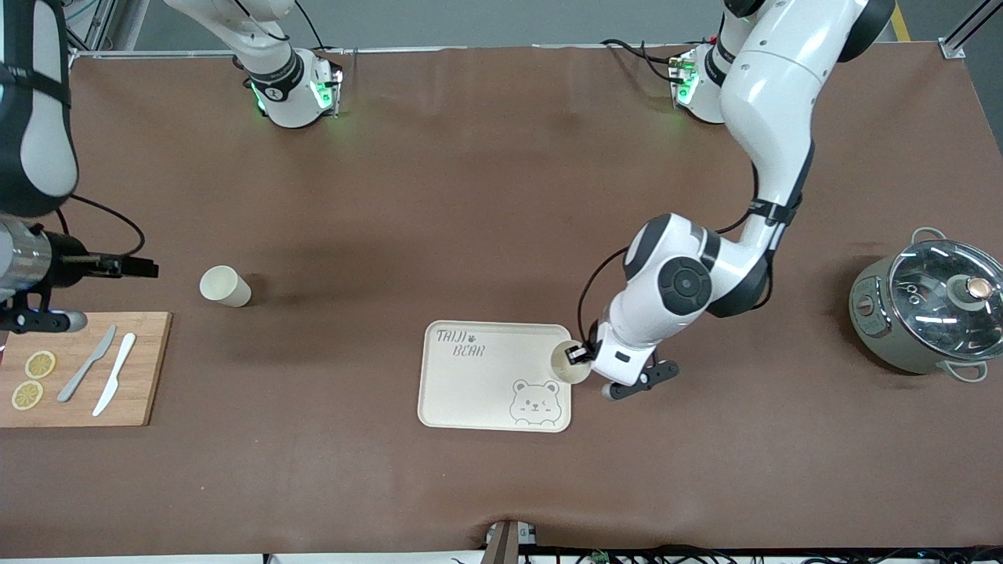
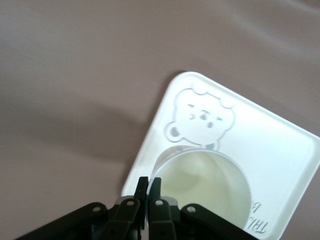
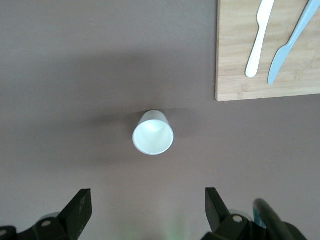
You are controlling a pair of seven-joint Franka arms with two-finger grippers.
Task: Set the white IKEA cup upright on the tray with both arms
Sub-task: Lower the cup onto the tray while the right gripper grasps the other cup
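Observation:
The cream tray (image 1: 478, 384) with the bear drawing lies at the table's middle, nearer the front camera. My left gripper (image 1: 578, 355) is shut on the rim of a white cup (image 1: 566, 362), held mouth up over the tray's edge toward the left arm's end, beside the bear. The left wrist view shows the gripper (image 2: 149, 182) pinching the cup's wall (image 2: 205, 185) over the tray (image 2: 280, 145). A second white cup (image 1: 225, 286) sits on the table toward the right arm's end. My right gripper (image 1: 145, 269) is open, above that cup (image 3: 153, 132), its fingers (image 3: 80, 202) wide apart.
A wooden cutting board (image 1: 149, 368) with two lemon slices (image 1: 33, 379) and two knives (image 1: 102, 372) lies at the right arm's end; it also shows in the right wrist view (image 3: 235, 60). A grey pot with a glass lid (image 1: 932, 313) stands at the left arm's end.

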